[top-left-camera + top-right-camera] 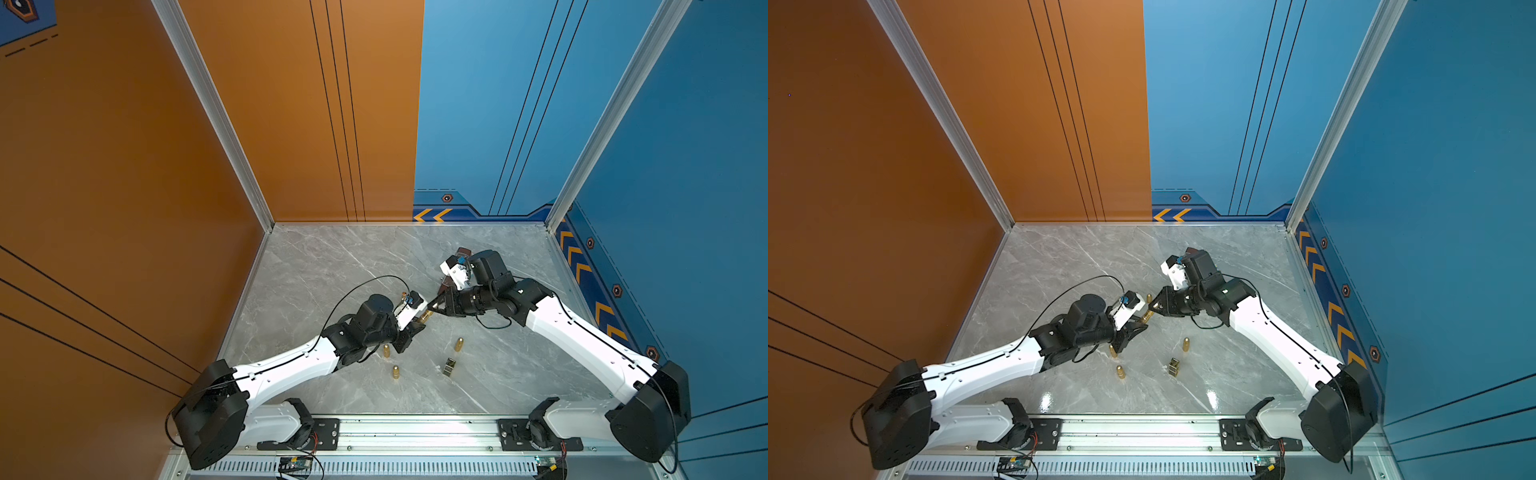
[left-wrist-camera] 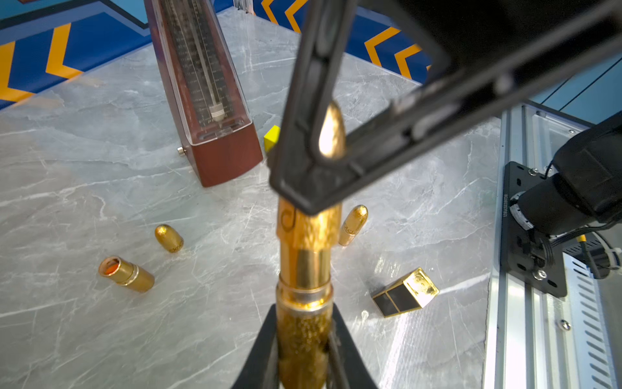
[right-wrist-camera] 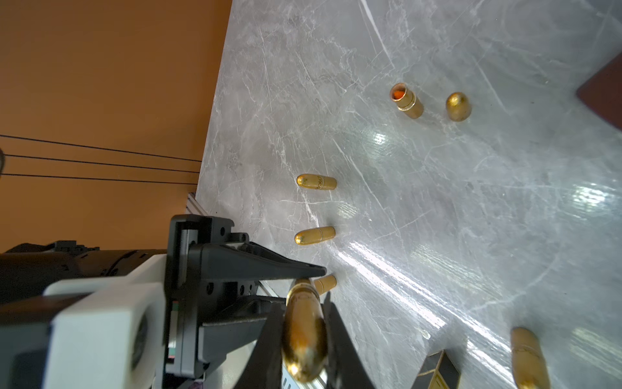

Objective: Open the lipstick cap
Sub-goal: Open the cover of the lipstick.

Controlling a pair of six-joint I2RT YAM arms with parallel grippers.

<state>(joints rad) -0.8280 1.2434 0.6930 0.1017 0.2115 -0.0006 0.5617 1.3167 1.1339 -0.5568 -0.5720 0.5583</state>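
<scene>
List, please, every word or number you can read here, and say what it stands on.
Nothing reads clearly.
Metronome scale: numbers too small.
Gold case: engraved lettering, too blurred.
Held lipstick: engraved mark, illegible.
Motor label: too blurred.

We see a gold lipstick held above the tabletop, its glittery base in the left pincer and its bullet-tipped cap in the right pincer. In both top views the cap end aims at 2 o'clock. The cap is partly off, baring a smooth sleeve.
</scene>
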